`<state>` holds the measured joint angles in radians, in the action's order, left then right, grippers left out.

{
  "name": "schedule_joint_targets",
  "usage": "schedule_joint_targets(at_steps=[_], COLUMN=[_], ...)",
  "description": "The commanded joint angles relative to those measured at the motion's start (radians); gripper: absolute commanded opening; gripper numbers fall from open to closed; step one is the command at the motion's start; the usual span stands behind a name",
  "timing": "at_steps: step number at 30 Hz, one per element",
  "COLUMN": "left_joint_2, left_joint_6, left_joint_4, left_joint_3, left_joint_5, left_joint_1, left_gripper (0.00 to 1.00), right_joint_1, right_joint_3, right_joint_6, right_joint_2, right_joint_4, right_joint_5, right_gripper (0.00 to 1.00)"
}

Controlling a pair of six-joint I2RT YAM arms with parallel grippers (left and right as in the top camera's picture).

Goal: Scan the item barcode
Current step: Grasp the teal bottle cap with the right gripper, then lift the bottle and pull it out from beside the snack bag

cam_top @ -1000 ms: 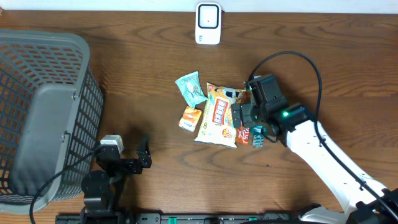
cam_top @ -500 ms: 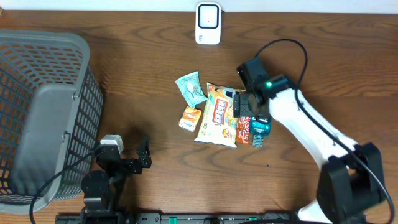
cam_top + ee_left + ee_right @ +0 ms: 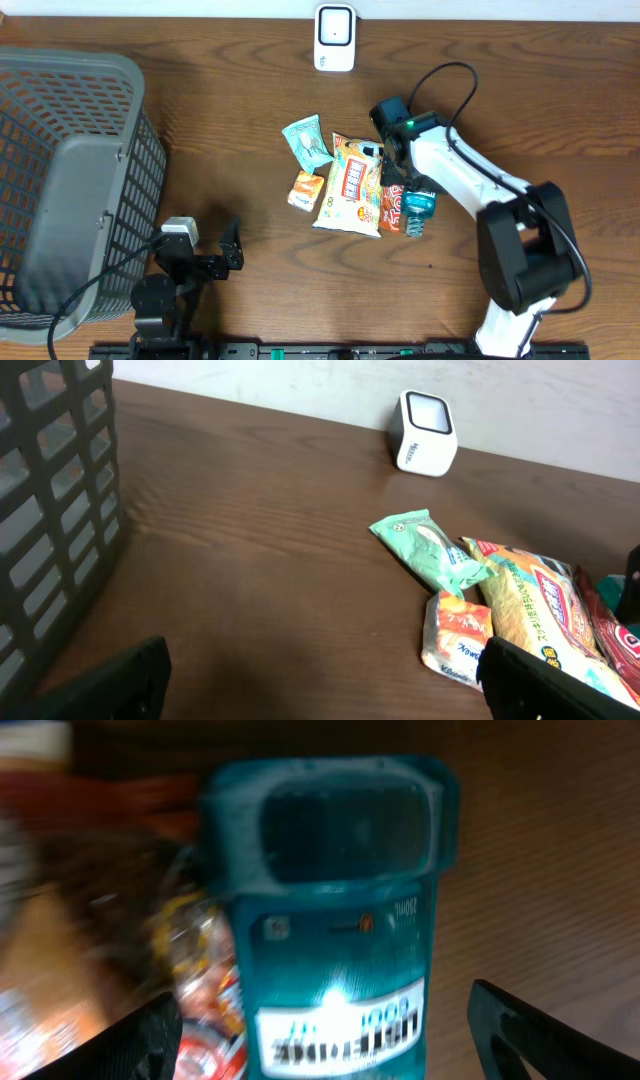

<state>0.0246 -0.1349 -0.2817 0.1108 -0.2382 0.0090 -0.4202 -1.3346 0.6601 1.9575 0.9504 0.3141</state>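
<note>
A pile of snack items lies mid-table: a green packet (image 3: 307, 142), a small orange packet (image 3: 305, 190), a large yellow bag (image 3: 350, 185), a red packet (image 3: 390, 216) and a teal bottle (image 3: 418, 208). My right gripper (image 3: 406, 190) hangs open over the teal bottle (image 3: 335, 910); its fingers stand either side of it with a gap on each side. The white barcode scanner (image 3: 334, 38) stands at the table's far edge. My left gripper (image 3: 232, 248) rests open near the front edge with nothing in it, facing the pile (image 3: 320, 695).
A large grey mesh basket (image 3: 70, 180) fills the left side of the table and shows as a dark wall (image 3: 50, 510) in the left wrist view. The right arm's cable loops above the pile.
The right arm has swung round, its fingers moving down, so the gripper now points down at the teal bottle. The left arm has stayed still.
</note>
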Motion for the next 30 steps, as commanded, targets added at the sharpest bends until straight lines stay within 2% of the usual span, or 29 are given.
schedule_joint_targets(at_steps=[1, 8, 16, 19, 26, 30], left_joint_2=[-0.001, -0.001, -0.001, -0.001, -0.001, -0.001], left_joint_6=[-0.012, -0.012, -0.012, -0.012, -0.012, -0.012], left_joint_4=[-0.024, -0.024, -0.024, -0.024, -0.024, -0.024], left_joint_3=[-0.015, -0.015, -0.015, -0.015, -0.015, -0.015], left_joint_5=[-0.013, -0.013, -0.013, -0.013, -0.013, -0.013], left_joint_1=[-0.001, -0.001, -0.001, -0.001, -0.001, -0.001], left_gripper=[0.98, 0.98, 0.98, 0.98, 0.98, 0.98], right_joint_1=[0.015, 0.039, 0.048, 0.056, 0.078, 0.1], right_joint_3=[-0.02, -0.02, -0.019, -0.019, -0.019, -0.019], right_joint_6=[0.042, 0.037, -0.096, -0.132, -0.516, -0.738], right_joint_2=[0.054, 0.164, 0.213, 0.214, 0.214, 0.214], right_joint_4=[0.002, 0.019, 0.045, 0.057, 0.011, 0.035], right_joint_5=[0.039, 0.024, -0.115, -0.19, -0.673, -0.869], right_gripper=[0.85, 0.79, 0.57, 0.54, 0.34, 0.3])
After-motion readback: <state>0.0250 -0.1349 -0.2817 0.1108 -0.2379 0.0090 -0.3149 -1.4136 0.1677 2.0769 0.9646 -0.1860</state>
